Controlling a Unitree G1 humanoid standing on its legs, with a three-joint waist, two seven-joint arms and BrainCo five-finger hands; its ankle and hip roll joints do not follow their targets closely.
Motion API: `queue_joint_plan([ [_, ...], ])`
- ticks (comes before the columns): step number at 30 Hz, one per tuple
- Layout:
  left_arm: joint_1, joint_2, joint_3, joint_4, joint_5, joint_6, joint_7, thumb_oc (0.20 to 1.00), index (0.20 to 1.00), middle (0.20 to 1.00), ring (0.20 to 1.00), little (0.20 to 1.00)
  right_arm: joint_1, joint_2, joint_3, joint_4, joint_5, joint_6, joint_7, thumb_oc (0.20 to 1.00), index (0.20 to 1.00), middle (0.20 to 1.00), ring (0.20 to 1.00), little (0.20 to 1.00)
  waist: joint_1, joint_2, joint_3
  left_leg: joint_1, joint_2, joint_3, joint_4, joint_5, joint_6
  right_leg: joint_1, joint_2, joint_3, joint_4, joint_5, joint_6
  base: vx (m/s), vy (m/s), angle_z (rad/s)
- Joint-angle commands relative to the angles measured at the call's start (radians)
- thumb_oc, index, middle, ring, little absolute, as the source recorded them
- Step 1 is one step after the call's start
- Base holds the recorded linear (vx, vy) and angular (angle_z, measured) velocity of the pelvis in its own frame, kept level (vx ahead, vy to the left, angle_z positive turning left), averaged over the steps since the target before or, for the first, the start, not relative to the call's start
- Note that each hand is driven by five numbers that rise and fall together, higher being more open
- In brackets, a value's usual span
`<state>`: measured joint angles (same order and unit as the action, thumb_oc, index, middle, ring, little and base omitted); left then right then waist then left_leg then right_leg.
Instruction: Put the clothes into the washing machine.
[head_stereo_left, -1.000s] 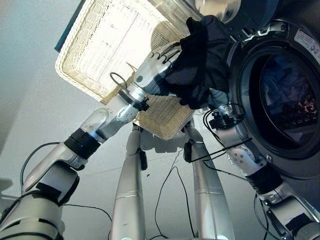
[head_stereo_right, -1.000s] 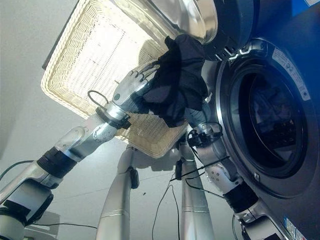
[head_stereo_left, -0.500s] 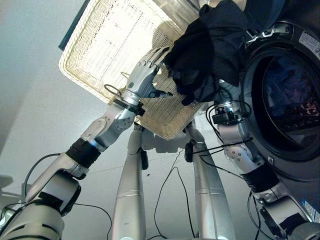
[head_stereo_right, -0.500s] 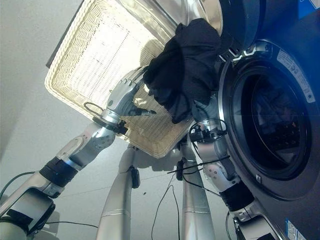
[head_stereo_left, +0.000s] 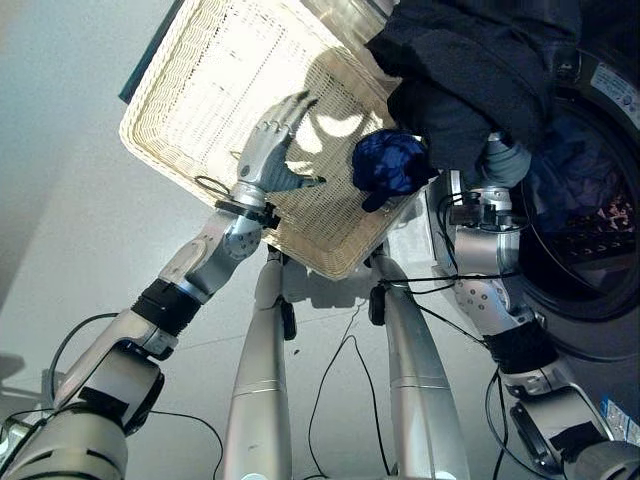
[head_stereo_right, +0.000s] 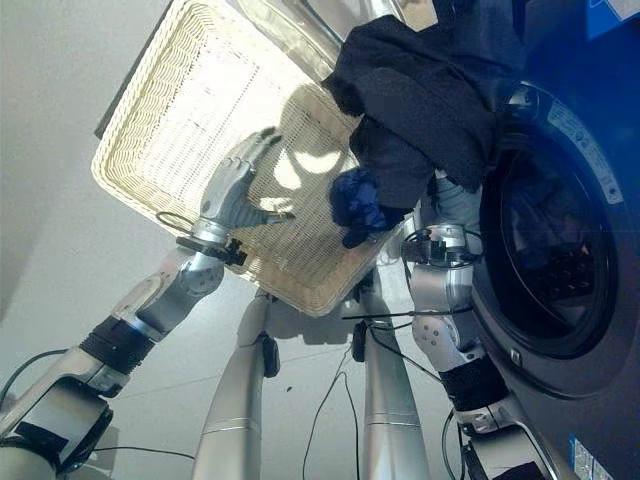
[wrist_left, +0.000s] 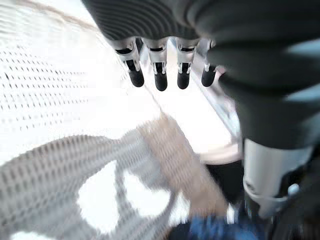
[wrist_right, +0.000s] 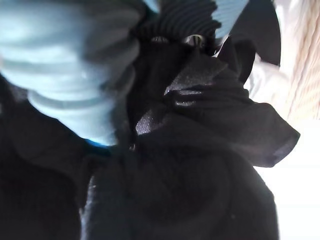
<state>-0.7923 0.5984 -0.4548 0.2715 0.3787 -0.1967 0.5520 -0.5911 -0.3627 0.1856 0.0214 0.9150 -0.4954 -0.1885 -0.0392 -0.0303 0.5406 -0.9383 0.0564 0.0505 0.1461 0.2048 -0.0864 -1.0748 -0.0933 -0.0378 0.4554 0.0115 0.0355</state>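
On the right, the washing machine (head_stereo_left: 590, 300) stands with its drum open, just beside the wicker basket (head_stereo_left: 215, 90). At its mouth hangs the dark clothing (head_stereo_left: 470, 70), gripped in the right hand (head_stereo_left: 500, 160). Left of it, the left hand (head_stereo_left: 268, 155) hovers over the basket with fingers straight, holding nothing.

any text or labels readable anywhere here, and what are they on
None can be read.
White sticker on the washing machine rim, upper right: print too small to read.
Small label at the machine's lower right corner: too small and cut off.
The wicker basket, the dark garment and the left hand carry no visible print.
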Motion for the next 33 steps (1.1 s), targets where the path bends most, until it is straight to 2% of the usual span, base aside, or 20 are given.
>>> queue_joint_plan([
  [1, -0.004, -0.041, 0.054, -0.003, -0.083, -0.117, 0.127, 1.000, 1.000, 1.000, 1.000, 1.000, 0.000, -0.004, -0.056, -0.039, 0.017, 0.011, -0.010, 0.200, 0.200, 0.200, 0.200, 0.200, -0.027, 0.018, -0.021, -0.014, -0.052, 0.000, 0.099, -0.093, -0.030, 0.075, 0.021, -0.064, -0.204, 0.171, 0.122, 0.00, 0.000, 0.00],
  [6, -0.007, -0.082, 0.077, 0.100, -0.173, -0.188, 0.210, 1.000, 1.000, 1.000, 1.000, 1.000, -0.002, -0.016, -0.063, 0.188, 0.120, 0.068, -0.003, 0.200, 0.200, 0.200, 0.200, 0.200, -0.025, 0.016, -0.021, -0.007, -0.054, -0.002, 0.087, -0.087, -0.031, 0.082, 0.025, -0.065, -0.211, 0.176, 0.119, 0.00, 0.000, 0.00],
  [10, -0.027, -0.081, 0.070, 0.150, -0.184, -0.203, 0.251, 1.000, 1.000, 1.000, 1.000, 1.000, -0.012, -0.043, -0.054, 0.324, 0.176, 0.075, 0.005, 0.200, 0.200, 0.200, 0.200, 0.200, -0.025, 0.014, -0.021, -0.009, -0.054, -0.001, 0.081, -0.084, -0.032, 0.082, 0.028, -0.068, -0.218, 0.179, 0.116, 0.00, 0.000, 0.00],
  [11, -0.037, -0.083, 0.064, 0.181, -0.196, -0.212, 0.267, 1.000, 1.000, 1.000, 1.000, 1.000, -0.015, -0.050, -0.050, 0.389, 0.220, 0.076, 0.033, 0.200, 0.200, 0.200, 0.200, 0.200, -0.026, 0.013, -0.021, -0.009, -0.055, -0.001, 0.078, -0.083, -0.032, 0.081, 0.030, -0.068, -0.219, 0.179, 0.116, 0.00, 0.000, 0.00],
  [16, -0.084, -0.079, 0.046, 0.252, -0.242, -0.236, 0.284, 1.000, 1.000, 1.000, 1.000, 1.000, -0.043, -0.083, -0.026, 0.519, 0.252, 0.081, 0.034, 0.200, 0.200, 0.200, 0.200, 0.200, -0.029, 0.008, -0.021, -0.012, -0.055, 0.003, 0.073, -0.080, -0.034, 0.079, 0.034, -0.071, -0.228, 0.181, 0.113, 0.00, 0.002, -0.01],
  [21, -0.126, -0.070, 0.020, 0.367, -0.308, -0.250, 0.284, 1.000, 1.000, 1.000, 1.000, 1.000, -0.099, -0.134, -0.054, 0.662, 0.359, 0.009, -0.012, 0.200, 0.200, 0.200, 0.200, 0.200, -0.027, 0.006, -0.021, -0.018, -0.052, 0.002, 0.086, -0.085, -0.037, 0.076, 0.032, -0.076, -0.219, 0.176, 0.114, 0.00, 0.000, 0.00],
  [22, -0.139, -0.063, 0.008, 0.418, -0.337, -0.264, 0.276, 1.000, 1.000, 1.000, 1.000, 1.000, -0.140, -0.177, -0.094, 0.744, 0.407, -0.022, -0.042, 0.200, 0.200, 0.200, 0.200, 0.200, -0.025, 0.004, -0.021, -0.017, -0.051, -0.002, 0.094, -0.092, -0.039, 0.080, 0.030, -0.079, -0.217, 0.174, 0.117, 0.00, 0.000, 0.00],
  [23, -0.142, -0.064, 0.007, 0.420, -0.338, -0.266, 0.276, 1.000, 1.000, 1.000, 1.000, 1.000, -0.143, -0.179, -0.094, 0.750, 0.411, -0.022, -0.038, 0.200, 0.200, 0.200, 0.200, 0.200, -0.025, 0.005, -0.021, -0.018, -0.050, -0.003, 0.094, -0.093, -0.039, 0.079, 0.030, -0.080, -0.217, 0.174, 0.117, 0.00, 0.000, 0.00],
  [27, -0.143, -0.046, -0.023, 0.483, -0.376, -0.281, 0.272, 1.000, 1.000, 1.000, 1.000, 1.000, -0.251, -0.294, -0.170, 0.941, 0.463, -0.126, -0.182, 0.200, 0.200, 0.200, 0.200, 0.200, -0.016, -0.001, -0.021, -0.020, -0.048, -0.015, 0.108, -0.109, -0.035, 0.087, 0.030, -0.086, -0.219, 0.172, 0.119, 0.01, -0.034, -0.01],
  [28, -0.136, -0.044, -0.032, 0.492, -0.381, -0.286, 0.284, 1.000, 1.000, 1.000, 1.000, 1.000, -0.279, -0.338, -0.179, 0.982, 0.445, -0.184, -0.277, 0.200, 0.200, 0.200, 0.200, 0.200, -0.014, -0.004, -0.021, -0.026, -0.046, -0.021, 0.116, -0.118, -0.032, 0.086, 0.032, -0.088, -0.218, 0.172, 0.119, 0.03, -0.059, -0.01],
  [29, -0.127, -0.039, -0.038, 0.491, -0.384, -0.286, 0.291, 1.000, 1.000, 1.000, 1.000, 1.000, -0.295, -0.373, -0.188, 0.982, 0.391, -0.210, -0.387, 0.200, 0.200, 0.200, 0.200, 0.200, -0.013, -0.008, -0.021, -0.027, -0.047, -0.025, 0.117, -0.122, -0.029, 0.087, 0.034, -0.090, -0.217, 0.172, 0.119, 0.01, -0.048, -0.02],
  [31, -0.129, -0.033, -0.041, 0.489, -0.386, -0.286, 0.296, 1.000, 1.000, 1.000, 1.000, 1.000, -0.317, -0.406, -0.190, 0.987, 0.357, -0.230, -0.479, 0.200, 0.200, 0.200, 0.200, 0.200, -0.014, -0.012, -0.021, -0.040, -0.049, -0.028, 0.118, -0.115, -0.026, 0.077, 0.033, -0.092, -0.219, 0.181, 0.118, -0.01, -0.018, -0.01],
  [32, -0.123, -0.023, -0.048, 0.495, -0.396, -0.294, 0.292, 1.000, 1.000, 1.000, 1.000, 1.000, -0.334, -0.453, -0.193, 1.012, 0.311, -0.231, -0.557, 0.200, 0.200, 0.200, 0.200, 0.200, -0.012, -0.015, -0.021, -0.032, -0.050, -0.036, 0.121, -0.127, -0.024, 0.085, 0.035, -0.093, -0.216, 0.174, 0.120, -0.01, -0.025, 0.05],
  [33, -0.128, -0.019, -0.048, 0.496, -0.398, -0.296, 0.290, 1.000, 1.000, 1.000, 1.000, 1.000, -0.341, -0.462, -0.193, 1.015, 0.306, -0.235, -0.574, 0.200, 0.200, 0.200, 0.200, 0.200, -0.013, -0.016, -0.021, -0.042, -0.052, -0.036, 0.119, -0.118, -0.023, 0.076, 0.033, -0.093, -0.218, 0.182, 0.119, 0.02, -0.020, 0.05],
])
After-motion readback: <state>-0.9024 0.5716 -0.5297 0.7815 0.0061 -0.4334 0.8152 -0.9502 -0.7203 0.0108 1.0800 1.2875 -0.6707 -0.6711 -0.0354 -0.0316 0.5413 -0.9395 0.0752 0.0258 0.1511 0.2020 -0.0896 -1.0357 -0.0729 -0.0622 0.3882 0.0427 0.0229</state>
